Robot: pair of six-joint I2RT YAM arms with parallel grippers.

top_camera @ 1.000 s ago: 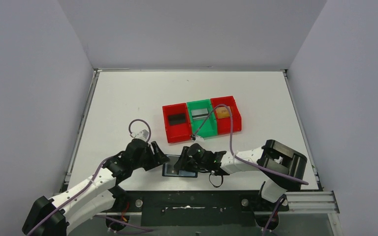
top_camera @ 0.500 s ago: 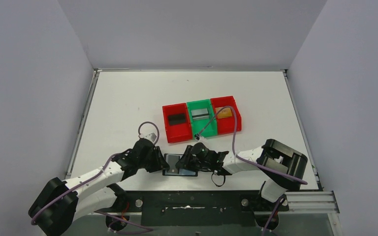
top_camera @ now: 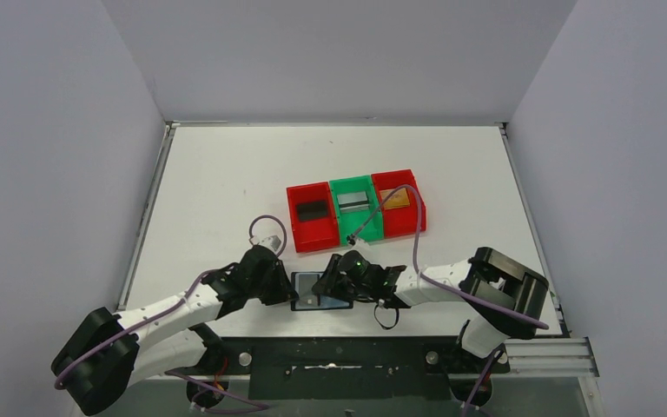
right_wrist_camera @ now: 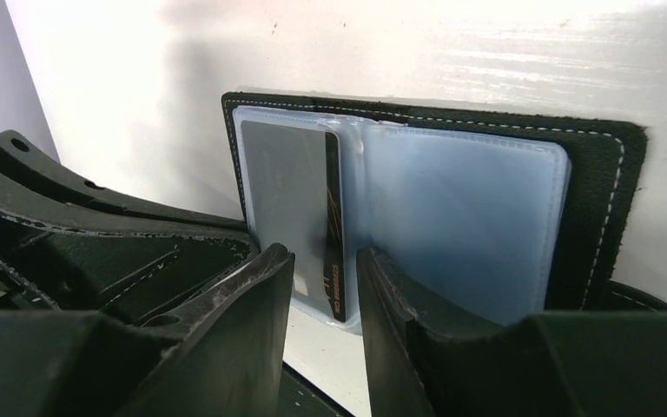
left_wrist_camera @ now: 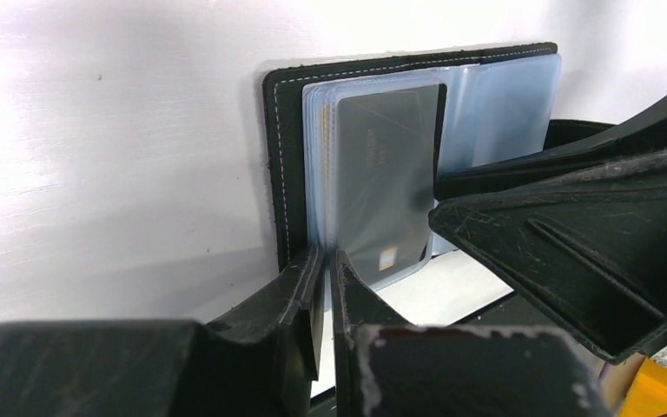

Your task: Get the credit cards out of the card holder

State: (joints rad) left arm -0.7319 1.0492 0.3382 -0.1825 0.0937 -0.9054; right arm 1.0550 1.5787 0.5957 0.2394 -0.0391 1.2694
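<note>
The left fingers (left_wrist_camera: 300, 291) are pressed almost together on the left edge of the holder's clear sleeves (left_wrist_camera: 504, 104), pinning that edge. The right fingers (right_wrist_camera: 256, 295) stand narrowly apart, one over the face and one just past the long right edge of a dark card (right_wrist_camera: 291, 208) that sits in the left sleeve. The gap is narrower than the card, and I cannot tell whether either finger touches it. The card looks thin, stiff and light, with a glossy face that would likely slide out of a flat pinch. Its long right edge, just at the sleeve mouth, seems the place to take it, gripped across the thickness and drawn straight along the pocket. The sleeves look soft and floppy and would probably cling to the card and lift with it, so the hold on their edge matters. The holder (right_wrist_camera: 604, 200) lies open and flat on the tabletop (right_wrist_camera: 399, 61) between the two arms, at the near edge. Its stitched black cover looks limp and light enough to drag if the card binds. It is probably better clamped at the sleeve edge or the cover rim than on the pocket over the card, which would trap it. Farther back, well apart, three bins (top_camera: 316, 239) stand in a row, each with a card in it: black (top_camera: 313, 210), silver (top_camera: 353, 200) and gold (top_camera: 393, 199).
</note>
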